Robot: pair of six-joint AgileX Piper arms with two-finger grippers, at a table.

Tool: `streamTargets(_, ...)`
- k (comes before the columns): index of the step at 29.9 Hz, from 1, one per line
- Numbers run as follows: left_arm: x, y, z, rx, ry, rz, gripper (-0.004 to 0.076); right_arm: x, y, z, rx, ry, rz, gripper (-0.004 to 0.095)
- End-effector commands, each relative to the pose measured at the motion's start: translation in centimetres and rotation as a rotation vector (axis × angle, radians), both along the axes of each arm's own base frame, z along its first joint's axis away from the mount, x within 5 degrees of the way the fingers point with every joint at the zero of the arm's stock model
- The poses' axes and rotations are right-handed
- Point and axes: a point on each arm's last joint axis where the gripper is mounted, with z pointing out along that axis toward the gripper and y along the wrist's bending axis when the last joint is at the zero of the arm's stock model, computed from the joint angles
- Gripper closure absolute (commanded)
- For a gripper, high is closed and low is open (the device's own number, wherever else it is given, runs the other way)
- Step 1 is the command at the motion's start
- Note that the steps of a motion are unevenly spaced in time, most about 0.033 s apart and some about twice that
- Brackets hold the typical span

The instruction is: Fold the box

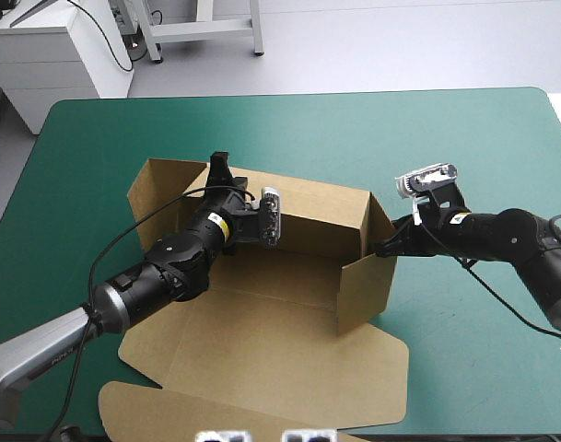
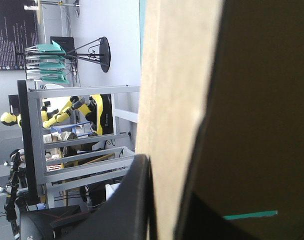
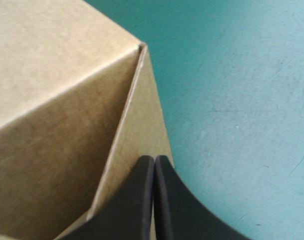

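High view looks down; 2 wrist views hug the box.

Box plain brown, unprinted as far as visible; cover teal-green; fingers black.

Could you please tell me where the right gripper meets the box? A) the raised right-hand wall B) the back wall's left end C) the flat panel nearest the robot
A: the right gripper presses, fingers together, against the upper corner of the raised right-hand wall of the box.
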Motion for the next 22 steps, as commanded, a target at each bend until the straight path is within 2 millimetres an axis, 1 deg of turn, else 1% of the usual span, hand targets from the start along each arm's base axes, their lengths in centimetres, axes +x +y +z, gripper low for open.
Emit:
streamTargets(1,-0.1,0.5,1.0,-0.040,-0.003,0.057,0.0732,-0.9,0.1,1.6,0.035,-0.033,0.019,0.0928)
streamTargets(6,1.1,0.5,-0.1,0.032,0.019,0.162,0.0732,-1.1,0.3,0.6,0.050,-0.036,0.051,0.0928)
streamTargets(9,1.8,0.1,-0.2,0.017,0.027,0.207,0.0732,-1.3,0.7,-0.1,0.065,-0.071,0.119,0.0928)
streamTargets(12,2.1,-0.6,0.2,-0.022,0.022,0.183,0.0732,-1.4,1.0,-0.7,0.050,-0.152,0.188,0.0928)
streamTargets(17,2.2,-0.7,0.6,-0.028,0.009,0.173,0.0732,-1.0,0.8,-1.0,0.024,-0.207,0.176,0.0922)
streamTargets(20,2.3,-0.5,0.6,-0.017,0.007,0.193,0.0732,-1.2,0.7,-1.2,-0.023,-0.207,0.207,0.0863)
streamTargets(22,2.3,-0.4,0.6,-0.015,0.007,0.200,0.0732,-1.5,0.6,-1.6,-0.072,-0.186,0.246,0.0741)
